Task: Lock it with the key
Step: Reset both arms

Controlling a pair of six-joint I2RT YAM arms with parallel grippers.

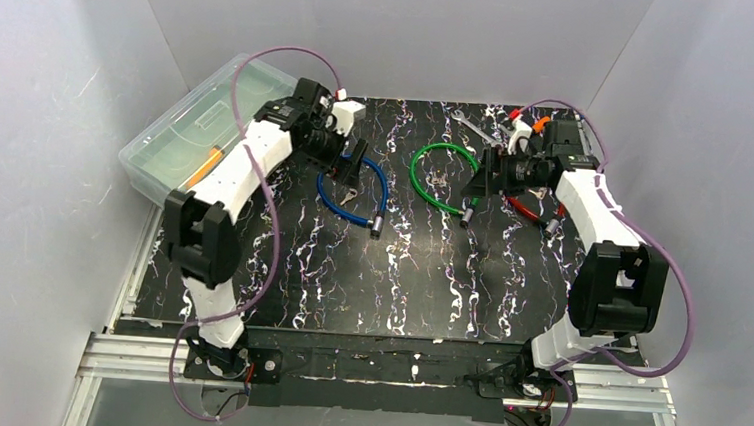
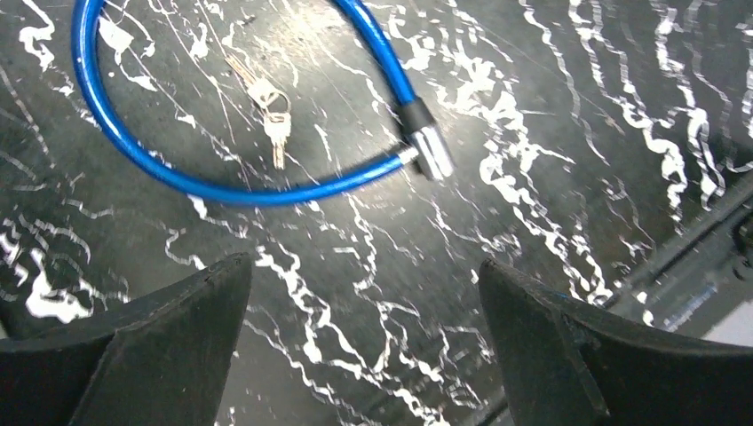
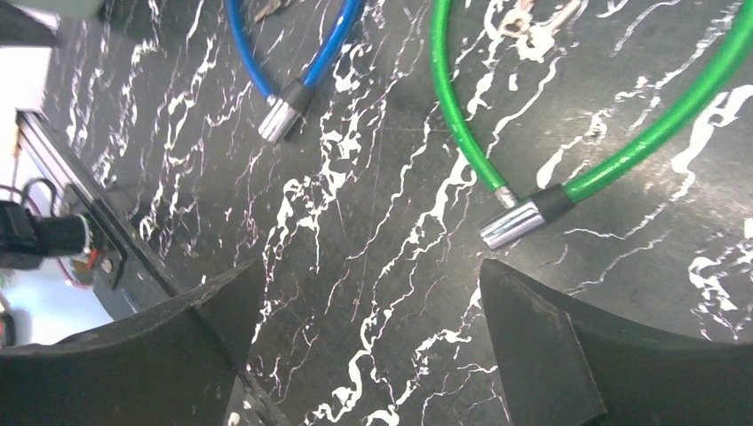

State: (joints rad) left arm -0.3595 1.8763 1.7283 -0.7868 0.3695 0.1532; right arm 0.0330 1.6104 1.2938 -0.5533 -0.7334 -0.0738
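Observation:
A blue cable lock [image 1: 339, 198] lies on the black marbled table, its silver barrel [image 2: 432, 151] next to its loose cable tip. A small key bunch [image 2: 273, 114] lies inside the blue loop. A green cable lock [image 1: 433, 185] lies to the right, with its barrel [image 3: 518, 221] beside its loose pin end and keys [image 3: 533, 19] inside the loop. My left gripper [image 1: 354, 163] is open and empty above the table near the blue loop; in the left wrist view [image 2: 362, 266] the keys lie ahead of it. My right gripper [image 1: 475, 186] is open and empty by the green lock's barrel, as the right wrist view [image 3: 369, 266] shows.
A clear plastic bin [image 1: 189, 125] stands at the back left, partly off the table. A red cable lock [image 1: 526, 209] lies under the right arm. A silver wrench [image 1: 477, 132] lies at the back. The table's near edge rail [image 2: 701, 257] is close.

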